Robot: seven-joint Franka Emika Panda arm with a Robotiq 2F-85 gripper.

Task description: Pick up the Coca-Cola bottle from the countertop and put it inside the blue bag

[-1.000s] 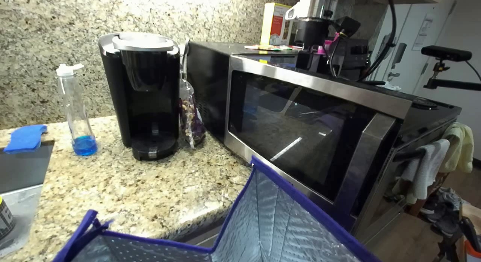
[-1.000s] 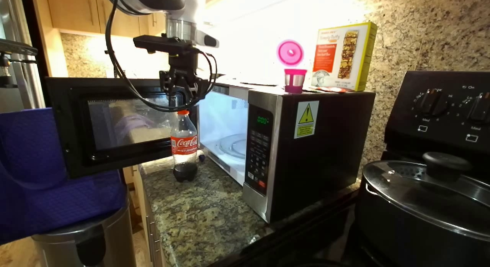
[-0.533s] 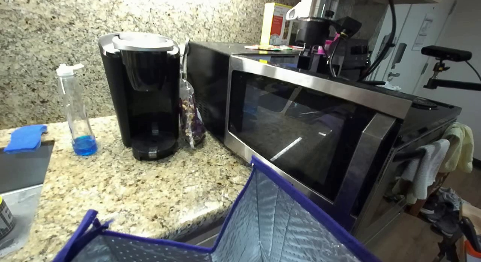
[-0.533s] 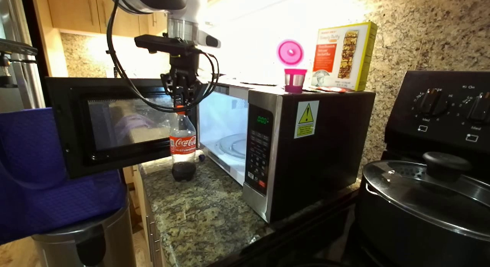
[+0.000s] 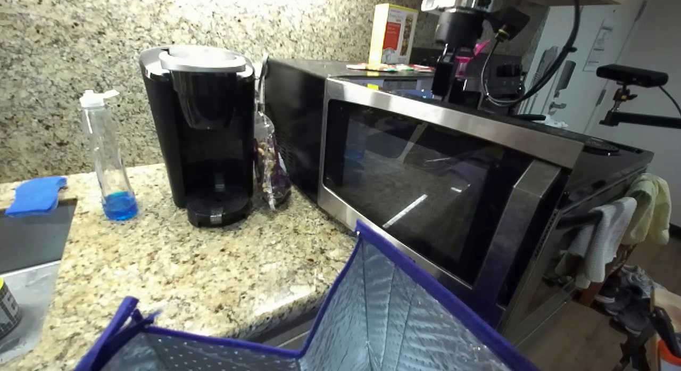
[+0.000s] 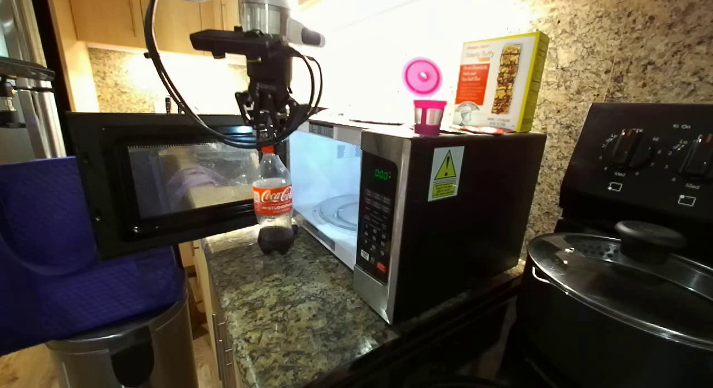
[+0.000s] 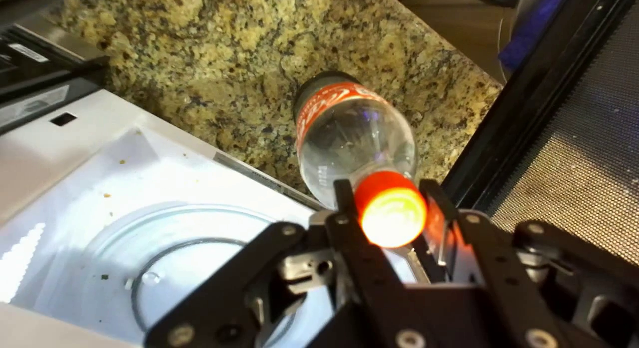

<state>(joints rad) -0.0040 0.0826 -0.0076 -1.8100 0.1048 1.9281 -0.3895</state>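
The Coca-Cola bottle (image 6: pixel 273 200), clear with a red label, red cap and dark liquid low inside, stands nearly upright beside the open microwave. My gripper (image 6: pixel 267 136) comes down on it from above and is shut on its cap. Seen from the wrist, the gripper (image 7: pixel 388 190) has one finger on each side of the cap. Whether the bottle's base touches the countertop (image 6: pixel 306 321) I cannot tell. The blue bag (image 6: pixel 100 288) sits at the left; its silver-lined mouth (image 5: pixel 393 296) gapes in an exterior view, where the microwave door hides the bottle and fingertips.
The microwave door (image 6: pixel 184 182) is swung out between bottle and bag. Its body (image 6: pixel 462 237) stands right of the bottle, carrying a pink cup (image 6: pixel 429 118) and a yellow box (image 6: pixel 498 82). A coffee maker (image 5: pixel 207 131) stands beyond. A lidded pot (image 6: pixel 618 299) is on the stove.
The gripper has closed on the cap. Over the last half second, gripper and bottle have shifted together, upward and slightly right in the view that shows both.
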